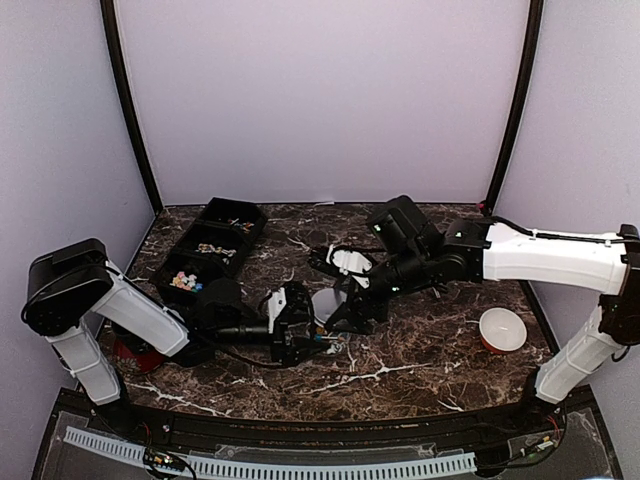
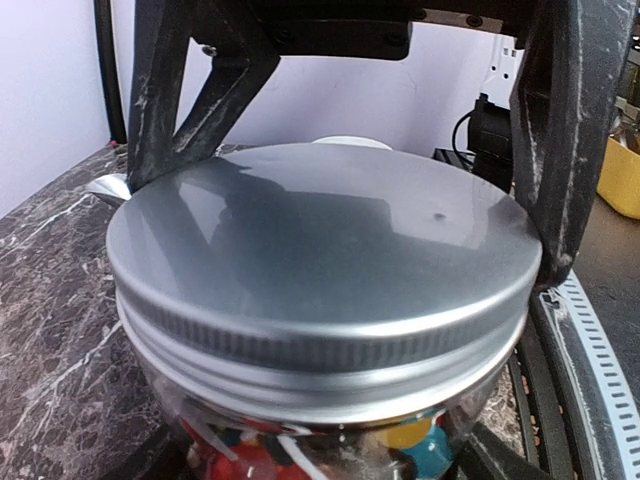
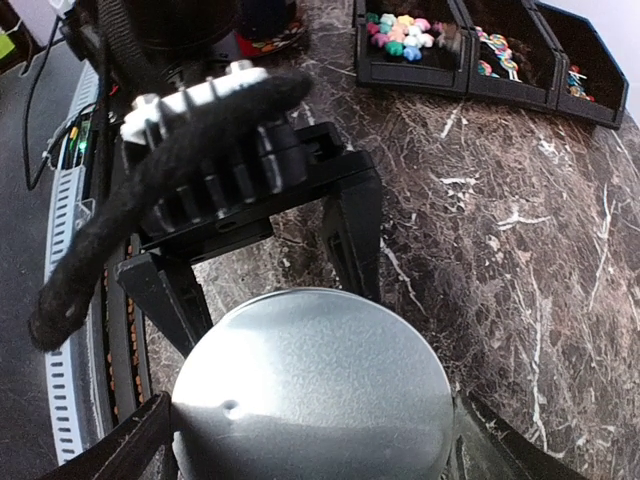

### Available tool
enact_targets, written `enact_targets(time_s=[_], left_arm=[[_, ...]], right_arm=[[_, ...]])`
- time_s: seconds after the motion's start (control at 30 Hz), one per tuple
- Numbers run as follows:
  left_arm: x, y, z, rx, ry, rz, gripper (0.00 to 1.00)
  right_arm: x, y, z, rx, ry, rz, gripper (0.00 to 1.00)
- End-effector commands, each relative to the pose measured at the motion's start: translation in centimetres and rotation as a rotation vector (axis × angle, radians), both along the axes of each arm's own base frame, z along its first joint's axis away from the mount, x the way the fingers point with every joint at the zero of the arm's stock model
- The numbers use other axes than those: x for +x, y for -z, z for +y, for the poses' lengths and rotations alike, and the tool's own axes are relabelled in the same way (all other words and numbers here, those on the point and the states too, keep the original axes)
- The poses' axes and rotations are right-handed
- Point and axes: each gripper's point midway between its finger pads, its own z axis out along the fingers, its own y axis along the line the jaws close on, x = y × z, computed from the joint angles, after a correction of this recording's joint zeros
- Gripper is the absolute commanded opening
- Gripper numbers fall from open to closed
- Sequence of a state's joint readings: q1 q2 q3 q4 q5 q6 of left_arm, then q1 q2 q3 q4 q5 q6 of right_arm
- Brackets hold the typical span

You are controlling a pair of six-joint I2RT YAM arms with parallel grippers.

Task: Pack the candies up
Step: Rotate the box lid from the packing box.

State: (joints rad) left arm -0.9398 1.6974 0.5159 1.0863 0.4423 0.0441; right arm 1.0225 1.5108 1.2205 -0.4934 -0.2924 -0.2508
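Note:
A glass jar with a silver screw lid is held up over the middle of the table. Mixed-colour candies show through its glass. My left gripper is shut on the jar's body from the left; only its finger edges show in its own view. My right gripper comes from the right and is shut on the lid, with one finger on each side of its rim. More loose candies lie in the nearest compartment of a black bin.
The black bin's other compartments hold further small sweets. A white dish with a red rim sits at the right. A red object lies under my left arm. Purple walls close in the back and sides.

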Motion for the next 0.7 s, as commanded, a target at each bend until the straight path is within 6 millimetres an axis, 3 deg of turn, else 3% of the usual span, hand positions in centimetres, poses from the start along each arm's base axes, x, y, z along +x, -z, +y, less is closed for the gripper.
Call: enact_targets(time_s=[0.0,0.23,0.5,0.67], left_arm=[[3.5,-4.4,0.9,-0.115,-0.207,-0.07,0.69],[5.0,-4.5,1.3,-0.109,-0.326,-0.081,0.69],[5.5,-4.4,1.4,-0.102,-0.394,-0.088,0.69],[5.7,-4.2,1.5,-0.1,-0.411,-0.089,0.69]], right_arm=[[1.2,-0.6,0.5,0.039,0.161,0.044,0.81],[3.3,-0.2,1.0,0.053,0.309,0.068,0.79],[5.2,0.2,1.4,0.066,0.426,0.066,0.79],[5.3,0.1,1.4,0.062,0.437,0.067,0.83]])
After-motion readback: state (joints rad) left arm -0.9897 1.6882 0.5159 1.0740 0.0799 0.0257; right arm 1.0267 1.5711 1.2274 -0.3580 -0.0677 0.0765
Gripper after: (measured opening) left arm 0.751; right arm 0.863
